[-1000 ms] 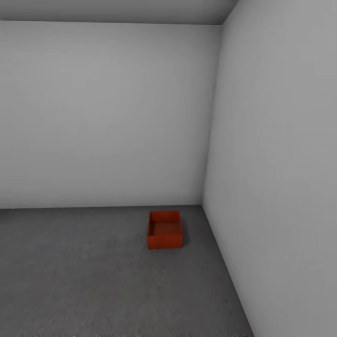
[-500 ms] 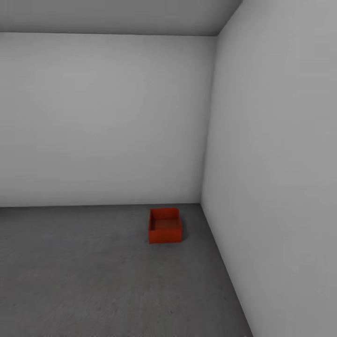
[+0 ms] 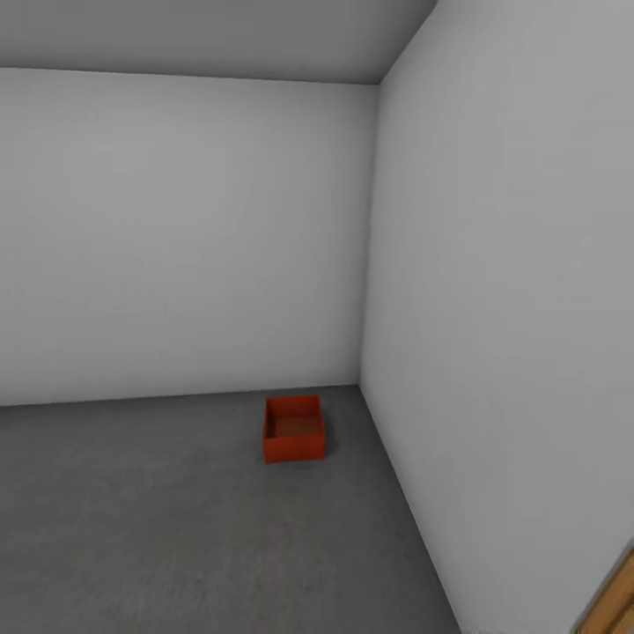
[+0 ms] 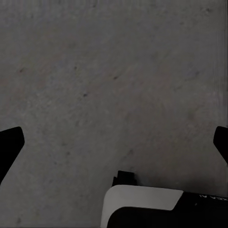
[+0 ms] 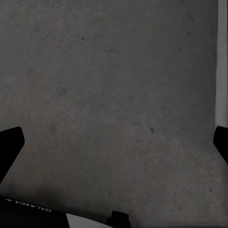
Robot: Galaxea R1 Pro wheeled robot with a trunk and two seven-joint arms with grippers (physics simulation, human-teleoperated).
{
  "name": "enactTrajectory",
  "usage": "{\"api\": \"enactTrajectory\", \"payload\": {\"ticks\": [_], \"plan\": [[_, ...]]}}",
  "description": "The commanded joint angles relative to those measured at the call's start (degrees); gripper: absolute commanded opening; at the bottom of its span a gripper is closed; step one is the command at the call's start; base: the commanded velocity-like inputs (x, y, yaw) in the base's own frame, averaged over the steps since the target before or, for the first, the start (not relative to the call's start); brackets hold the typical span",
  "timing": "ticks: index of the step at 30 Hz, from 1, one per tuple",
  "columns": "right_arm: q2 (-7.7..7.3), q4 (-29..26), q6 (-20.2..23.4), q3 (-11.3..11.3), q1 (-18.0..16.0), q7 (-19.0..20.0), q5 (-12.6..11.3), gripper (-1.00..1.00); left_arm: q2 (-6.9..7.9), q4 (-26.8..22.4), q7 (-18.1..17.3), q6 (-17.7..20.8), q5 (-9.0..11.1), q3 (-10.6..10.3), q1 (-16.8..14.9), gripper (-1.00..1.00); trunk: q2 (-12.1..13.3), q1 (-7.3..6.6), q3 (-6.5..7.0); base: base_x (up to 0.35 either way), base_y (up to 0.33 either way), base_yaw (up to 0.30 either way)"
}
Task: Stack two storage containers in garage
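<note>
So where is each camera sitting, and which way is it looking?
Head view: high on the robot's head, looking forward and down into a corner of the garage, at one storage container on the floor near the white wall; none of the robot's body shows.
Left wrist view: on the left arm, looking down at the floor; the left gripper has its jaws wide apart.
Right wrist view: on the right arm, looking down likewise; the right gripper is open too.
All three share the grey speckled floor.

garage | bare white walls (image 3: 176, 238) | grey ceiling (image 3: 202, 35) | speckled dark concrete floor (image 3: 158, 528)
</note>
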Motion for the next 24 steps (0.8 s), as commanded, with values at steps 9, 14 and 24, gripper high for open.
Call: {"api": "enactTrajectory", "payload": {"ticks": [9,14,24], "plan": [[-0.02,0.06,-0.20,0.20,-0.07,0.04,0.23,1.00,0.01,0.22,-0.08,-0.44,0.32,0.18,-0.10,1.00,3.54,-1.96,1.96,0.000,0.000,-0.270],[-0.02,0.06,-0.20,0.17,-0.08,0.04,0.23,1.00,0.07,0.24,-0.08,-0.41,0.32,0.18,-0.10,1.00,5.55,-3.06,3.10,0.000,0.000,-0.273],[-0.02,0.06,-0.20,0.19,-0.06,0.04,0.23,1.00,0.07,0.21,-0.08,-0.30,0.32,0.18,-0.10,1.00,9.56,-5.26,5.36,0.000,0.000,-0.275]]}}
